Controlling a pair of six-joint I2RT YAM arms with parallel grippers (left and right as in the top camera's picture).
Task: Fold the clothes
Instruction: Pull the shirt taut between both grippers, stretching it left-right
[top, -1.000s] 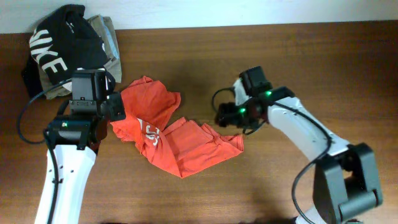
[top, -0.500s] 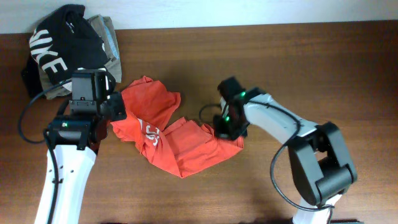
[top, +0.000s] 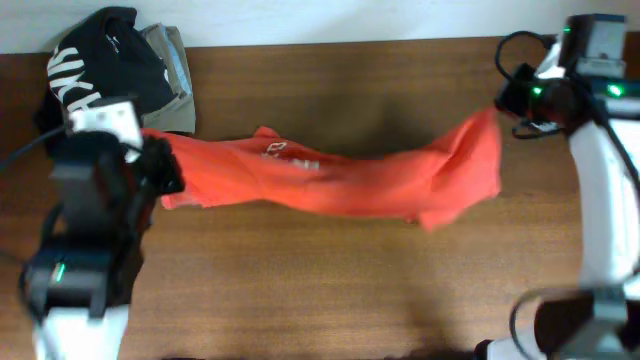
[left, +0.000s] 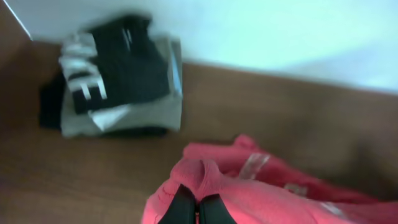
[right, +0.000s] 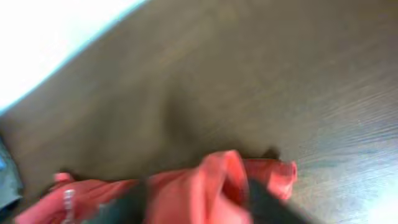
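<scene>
- Red-orange soft-fabric T-shirt (top: 330, 185) hangs stretched; left gripper (left: 196, 208) clenches an end and right gripper (right: 199, 202) is open.
- Open brown wooden table (top: 350, 300) in front of it.
- Black cloth garment (left: 124, 62) beyond its left end reads "IKE".

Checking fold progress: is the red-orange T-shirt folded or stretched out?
Stretched out, not folded: the T-shirt spans as a long band between the left pincer and right pincer, only the left one gripping an end.
</scene>
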